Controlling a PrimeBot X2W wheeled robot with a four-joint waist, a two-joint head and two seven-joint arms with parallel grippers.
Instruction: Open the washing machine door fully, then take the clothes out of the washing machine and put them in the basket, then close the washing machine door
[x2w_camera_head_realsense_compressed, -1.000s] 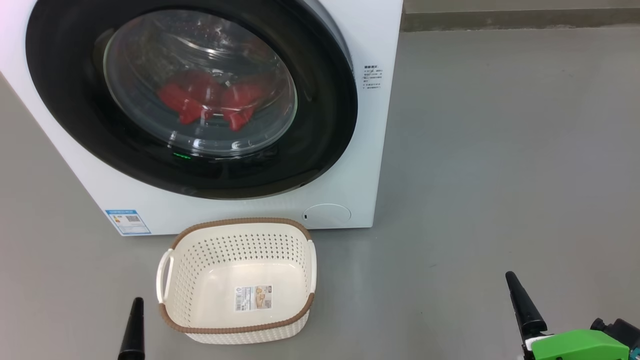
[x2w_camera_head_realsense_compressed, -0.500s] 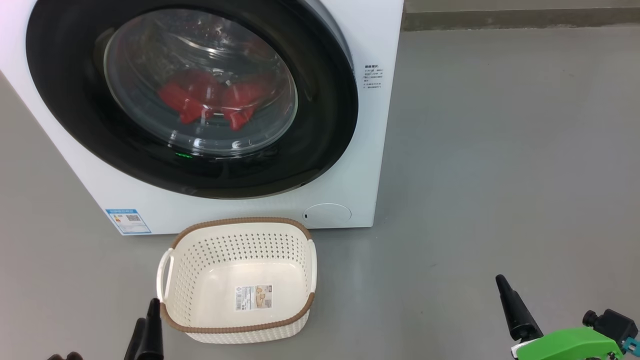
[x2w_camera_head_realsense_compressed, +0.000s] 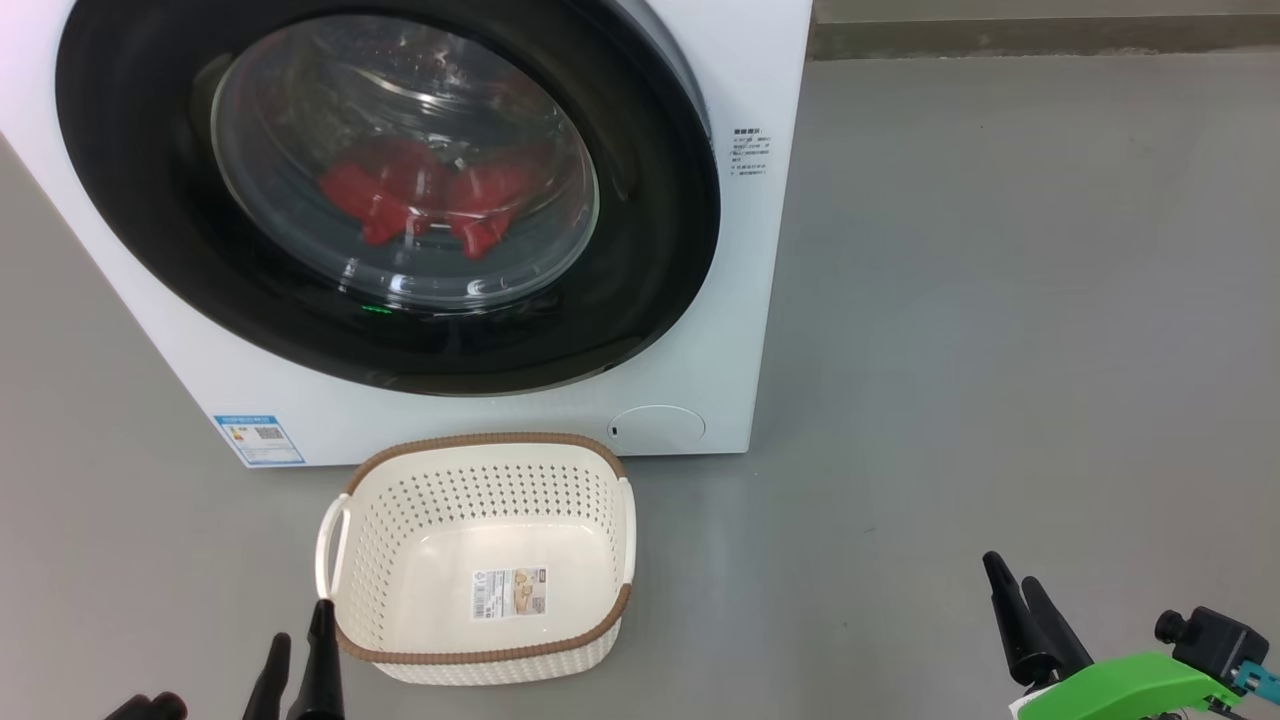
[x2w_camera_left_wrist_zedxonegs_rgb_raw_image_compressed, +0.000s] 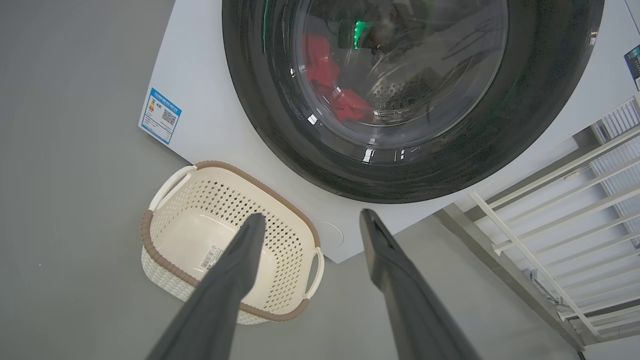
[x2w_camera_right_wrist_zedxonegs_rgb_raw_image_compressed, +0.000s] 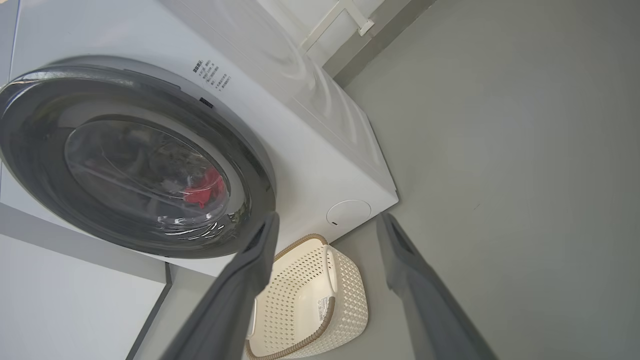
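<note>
The white washing machine (x2w_camera_head_realsense_compressed: 745, 330) stands ahead of me. Its round black-rimmed door (x2w_camera_head_realsense_compressed: 650, 260) lies over the front, and I cannot tell whether it is latched. Red clothes (x2w_camera_head_realsense_compressed: 430, 200) show through the glass bowl, also as clothes (x2w_camera_left_wrist_zedxonegs_rgb_raw_image_compressed: 340, 97) and clothes (x2w_camera_right_wrist_zedxonegs_rgb_raw_image_compressed: 204, 189) in the wrist views. An empty cream basket (x2w_camera_head_realsense_compressed: 480, 442) sits on the floor just before the machine. My left gripper (x2w_camera_head_realsense_compressed: 300, 625) is open high above the floor, short of the basket, holding nothing. The right gripper (x2w_camera_head_realsense_compressed: 1010, 572) is open high above the floor, far right of the basket.
A blue label (x2w_camera_head_realsense_compressed: 258, 440) and a round flap (x2w_camera_head_realsense_compressed: 657, 427) sit low on the machine's front. Open grey floor (x2w_camera_head_realsense_compressed: 1000, 300) spreads to the right, ending at a wall skirting (x2w_camera_head_realsense_compressed: 1040, 35). A white barred rack (x2w_camera_left_wrist_zedxonegs_rgb_raw_image_compressed: 575, 200) stands beside the machine.
My left gripper turned, both fingers now showing. The right gripper turned, showing its second finger. The camera shifted a little.
</note>
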